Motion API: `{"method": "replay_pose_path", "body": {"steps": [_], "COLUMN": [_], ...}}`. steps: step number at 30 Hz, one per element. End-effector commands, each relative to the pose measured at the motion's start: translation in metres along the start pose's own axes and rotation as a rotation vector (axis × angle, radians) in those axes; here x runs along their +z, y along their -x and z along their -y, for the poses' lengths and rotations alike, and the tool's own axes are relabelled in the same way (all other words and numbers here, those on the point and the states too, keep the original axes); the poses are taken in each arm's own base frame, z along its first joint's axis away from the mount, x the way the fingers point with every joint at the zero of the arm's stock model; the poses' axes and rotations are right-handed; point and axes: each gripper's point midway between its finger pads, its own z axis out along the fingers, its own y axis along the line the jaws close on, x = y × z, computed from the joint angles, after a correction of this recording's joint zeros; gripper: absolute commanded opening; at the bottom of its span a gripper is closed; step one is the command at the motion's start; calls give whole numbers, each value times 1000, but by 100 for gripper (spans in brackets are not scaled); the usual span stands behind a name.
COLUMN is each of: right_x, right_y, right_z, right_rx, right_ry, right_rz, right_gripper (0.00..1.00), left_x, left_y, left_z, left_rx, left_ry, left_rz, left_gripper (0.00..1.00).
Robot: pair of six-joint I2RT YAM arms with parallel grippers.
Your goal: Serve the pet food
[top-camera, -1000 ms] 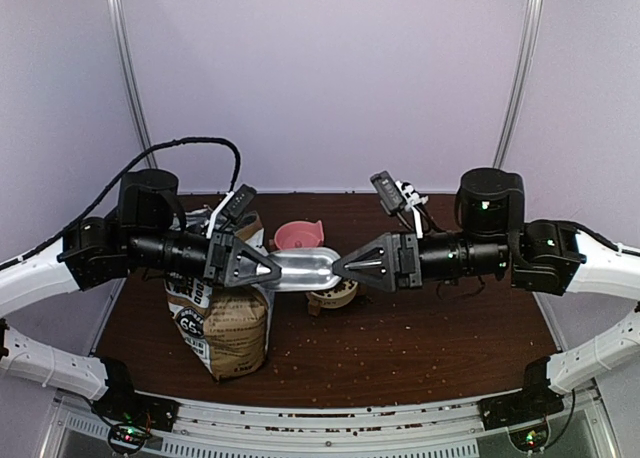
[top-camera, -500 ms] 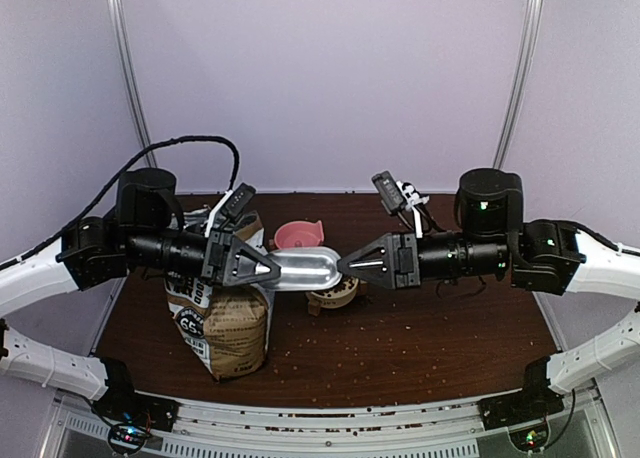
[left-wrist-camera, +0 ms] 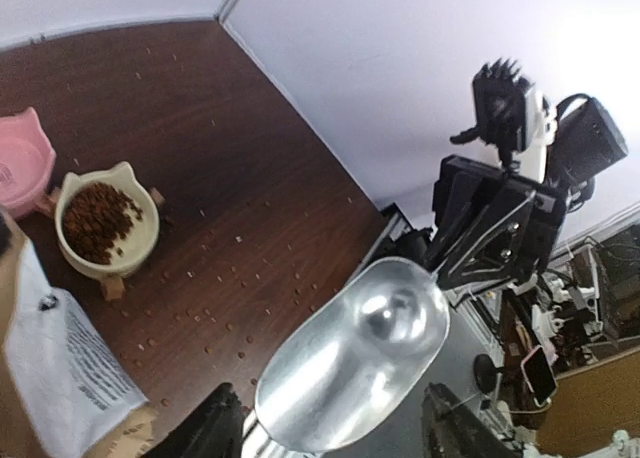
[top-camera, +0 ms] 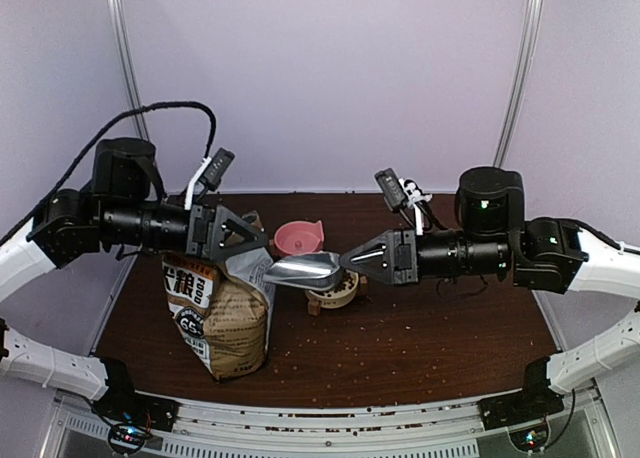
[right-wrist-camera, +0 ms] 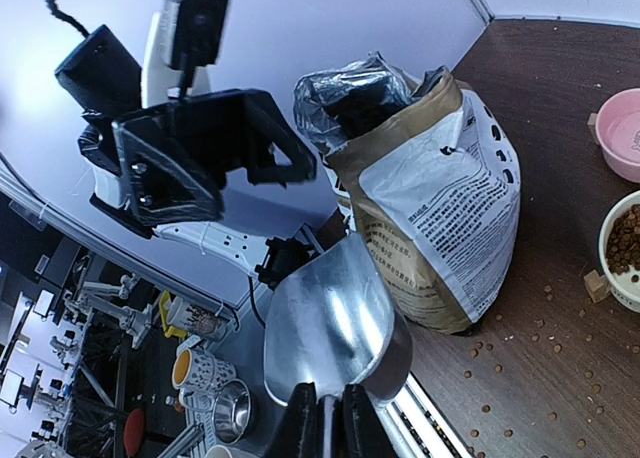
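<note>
The pet food (left-wrist-camera: pixel 98 221) is a heap of brown kibble in a cream bowl (top-camera: pixel 335 290) on a small stand; it also shows at the right edge of the right wrist view, pet food (right-wrist-camera: pixel 628 240). An empty silver scoop (top-camera: pixel 303 268) hangs over the table between the arms. My right gripper (top-camera: pixel 346 261) is shut on the scoop's handle, right gripper (right-wrist-camera: pixel 325 403) pinching it below the scoop (right-wrist-camera: pixel 330 323). My left gripper (top-camera: pixel 256 243) stands open just left of the scoop and above the bag. Its fingers (left-wrist-camera: pixel 205 428) flank the scoop (left-wrist-camera: pixel 350 363) without touching it.
A printed kibble bag (top-camera: pixel 220 313) stands open at the front left, its mouth (right-wrist-camera: pixel 365 93) crumpled. A pink bowl (top-camera: pixel 298 236) sits behind the cream bowl. Loose pellets (top-camera: pixel 380 343) are scattered over the dark wooden table (top-camera: pixel 450 328).
My left gripper has opened, let go of the scoop and drawn back up and to the left. The right gripper has closed on the handle, and the scoop now tilts down at its left end.
</note>
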Motion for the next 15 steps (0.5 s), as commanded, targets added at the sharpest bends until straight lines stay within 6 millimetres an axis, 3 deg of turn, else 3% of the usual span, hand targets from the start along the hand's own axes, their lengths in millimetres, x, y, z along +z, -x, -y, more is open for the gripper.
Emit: {"method": "replay_pose_path", "body": {"steps": [1, 8, 15], "right_x": [-6, 9, 34], "right_y": [26, 42, 68], "right_z": [-11, -15, -23], "right_rx": [-31, -96, -172], "right_ry": [-45, -169, -287], "right_rz": [76, 65, 51], "right_gripper": [0, 0, 0], "left_x": [-54, -116, -126], "left_y": [35, 30, 11], "left_z": [-18, -92, -130], "left_rx": [136, 127, 115], "left_ry": [217, 590, 738], "left_rz": [108, 70, -10], "left_gripper": [74, 85, 91]}}
